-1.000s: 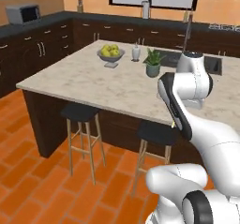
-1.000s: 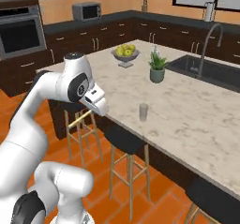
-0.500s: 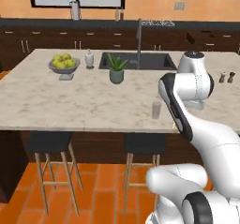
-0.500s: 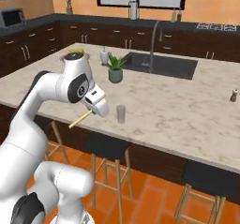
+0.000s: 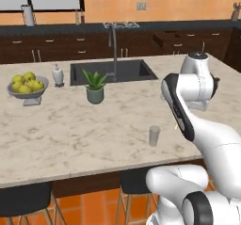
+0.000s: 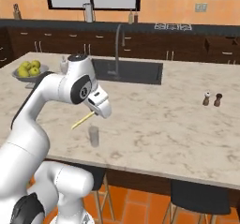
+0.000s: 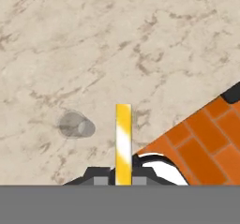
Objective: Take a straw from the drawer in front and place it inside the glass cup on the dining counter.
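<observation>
1. Since the earlier frames the whole scene has slid sideways in both base views, so the base has been driving along the dining counter [image 5: 70,139]; the things on it have not moved themselves. The glass cup [image 5: 154,136] is now sitting nearer the arm than it did half a second ago.

2. Left base view: the glass cup is standing upright at centre right of the frame, near the counter's front edge, with the potted plant [image 5: 95,87] above and left of it and the fruit bowl [image 5: 27,86] at far left. The arm's white elbow is rising at the right of the cup and hiding the hand.

3. Right base view: the gripper [image 6: 93,111] is hanging left of centre, clenched on the straw [image 6: 83,120], which is slanting down to the left from the jaws. The cup [image 6: 94,136] is standing just below the gripper, apart from the straw. Salt and pepper shakers [image 6: 212,99] are sitting at the right.

4. Hand view: the straw [image 7: 123,143] is running up from between the fingertips at bottom centre. The cup [image 7: 76,125] is standing left of it, seen from above, not under the tip.

5. Judged risk: the straw's tip is sitting off to one side of the cup's small mouth, so releasing now would be dropping it onto the counter. Lowering without realigning could be catching the rim and tipping the light cup, which is standing close to the edge.
</observation>
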